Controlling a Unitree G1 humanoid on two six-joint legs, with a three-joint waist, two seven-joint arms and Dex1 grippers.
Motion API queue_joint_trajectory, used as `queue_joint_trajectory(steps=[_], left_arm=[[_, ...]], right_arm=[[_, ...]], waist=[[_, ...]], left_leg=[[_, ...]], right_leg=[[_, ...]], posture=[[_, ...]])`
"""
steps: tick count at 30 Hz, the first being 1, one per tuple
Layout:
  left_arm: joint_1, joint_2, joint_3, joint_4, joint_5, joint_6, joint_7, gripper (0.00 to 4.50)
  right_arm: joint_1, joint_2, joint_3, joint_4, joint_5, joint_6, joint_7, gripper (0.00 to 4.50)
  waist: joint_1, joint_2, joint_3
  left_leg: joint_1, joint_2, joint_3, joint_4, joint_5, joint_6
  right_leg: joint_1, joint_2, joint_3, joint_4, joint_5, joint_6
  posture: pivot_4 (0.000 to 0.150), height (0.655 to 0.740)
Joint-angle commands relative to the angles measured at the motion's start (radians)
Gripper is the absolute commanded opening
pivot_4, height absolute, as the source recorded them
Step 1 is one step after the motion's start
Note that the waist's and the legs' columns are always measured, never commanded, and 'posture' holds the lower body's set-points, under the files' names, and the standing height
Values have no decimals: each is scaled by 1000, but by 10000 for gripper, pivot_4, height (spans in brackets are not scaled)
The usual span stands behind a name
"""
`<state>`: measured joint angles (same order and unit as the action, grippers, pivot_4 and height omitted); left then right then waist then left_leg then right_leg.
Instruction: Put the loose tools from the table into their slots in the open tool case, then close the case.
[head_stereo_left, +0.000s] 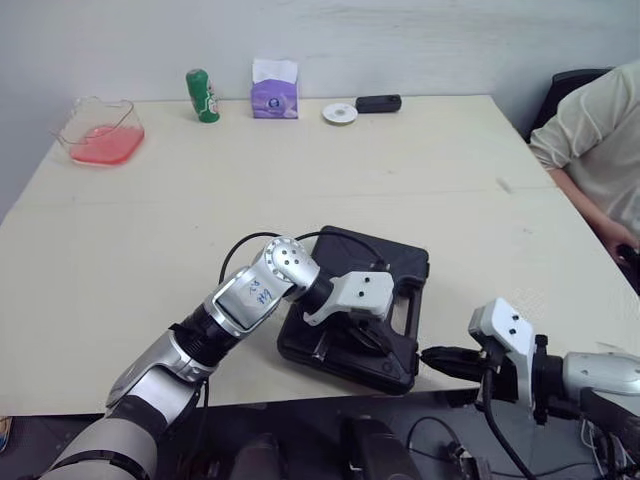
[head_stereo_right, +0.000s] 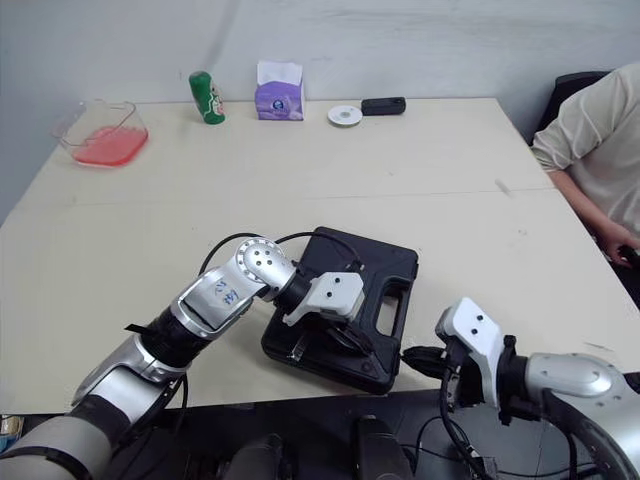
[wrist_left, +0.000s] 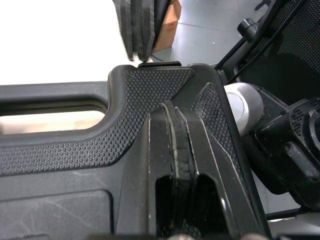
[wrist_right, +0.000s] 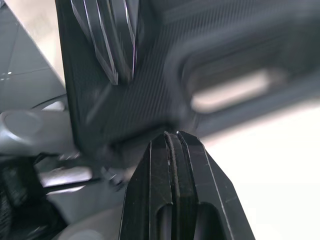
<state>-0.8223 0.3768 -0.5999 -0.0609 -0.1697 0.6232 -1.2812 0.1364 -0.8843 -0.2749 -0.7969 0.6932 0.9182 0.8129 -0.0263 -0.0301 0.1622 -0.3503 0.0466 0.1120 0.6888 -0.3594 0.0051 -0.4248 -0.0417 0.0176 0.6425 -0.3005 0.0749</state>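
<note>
Table (head_stereo_left: 150, 230), one closed case (head_stereo_left: 405, 265), left tool (wrist_left: 173, 114), right tool (head_stereo_left: 432, 356), both pinched

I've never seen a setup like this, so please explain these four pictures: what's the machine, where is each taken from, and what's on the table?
This is a humanoid robot with two arms, each ending in a gripper of two black fingers. The two wide pictures come from cameras in its head, looking down over its arms. The two close-ups come from wrist cameras, looking along the fingers. On the table lies a black tool case, apparently closed. The left gripper rests on its lid, fingers together. The right gripper, also shut, points at the case's near corner. Neither holds anything. At the far edge stand a clear container with pink contents, a green can, a tissue box and a white dish. A person sits at the right.
</note>
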Motion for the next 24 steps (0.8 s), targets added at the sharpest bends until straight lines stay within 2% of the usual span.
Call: queue_joint_trajectory(steps=[1, 3, 6, 9, 11, 13, 14, 18, 20, 24], left_arm=[[16, 23, 16, 65, -5, 63, 7, 555], [28, 31, 100, 46, -78, 59, -17, 555], [38, 85, 288, 6, -258, 175, -60, 9067], [57, 208, 478, -41, -391, 285, -69, 23490], [69, 273, 549, -66, -448, 333, -66, 32793], [111, 383, 641, -95, -505, 369, -96, 42158], [127, 422, 670, -107, -527, 382, -101, 44809], [265, 612, 784, -72, -490, 304, -123, 44809], [331, 673, 837, -43, -452, 245, -112, 44809], [432, 726, 973, -11, -485, 228, -96, 44809]], right_arm=[[33, -12, -64, -32, 11, -29, 1, 0], [65, -23, -119, -17, -4, -57, 20, 0], [92, -52, -320, 13, 133, -26, 119, 9399], [101, -121, -508, 88, 191, -15, 240, 24639], [105, -157, -575, 138, 199, -14, 289, 35125], [113, -206, -640, 220, 173, -26, 356, 44615], [117, -222, -660, 250, 162, -31, 380, 45000], [131, -276, -697, 379, 66, -103, 459, 45000], [130, -296, -693, 430, 21, -145, 491, 45000], [41, -322, -609, 510, -14, -206, 468, 45000]], waist=[[7, 0, 0], [13, 0, 0], [9, 2, 3], [5, 2, 5], [1, 2, 6], [-1, 3, 6], [-1, 3, 6], [0, 3, 7], [2, 3, 7], [0, 3, 7]], left_leg=[[0, -1, -2, 0, 0, 0], [-1, -2, -3, 1, 0, 0], [-2, -2, -3, 1, 1, 0], [-3, 0, -5, 1, 1, 0], [-3, 0, -6, 1, 1, 0], [-2, 0, -7, 0, 1, -1], [-2, 0, -7, -1, 1, -2], [-2, 0, -7, -3, 2, -3], [-2, -1, -7, -3, 2, -3], [-2, -1, -7, -3, 2, -2]], right_leg=[[0, 0, -1, 0, 0, 0], [-2, 0, -3, 0, 0, 0], [-3, -3, -3, 0, 0, 1], [-4, -3, -5, 0, 0, 1], [-4, -3, -7, 0, 0, 0], [-2, -3, -8, -1, -1, -1], [-3, -4, -8, -1, -1, -1], [-2, -4, -9, -4, -1, -1], [-2, -4, -9, -5, -1, -1], [-2, -5, -10, -5, 0, -2]], posture=[[1500, 7400], [1500, 7400], [1500, 7400], [1500, 7400], [1500, 7400], [1500, 7400], [1500, 7400], [1500, 7400], [1500, 7400], [1500, 7400]])
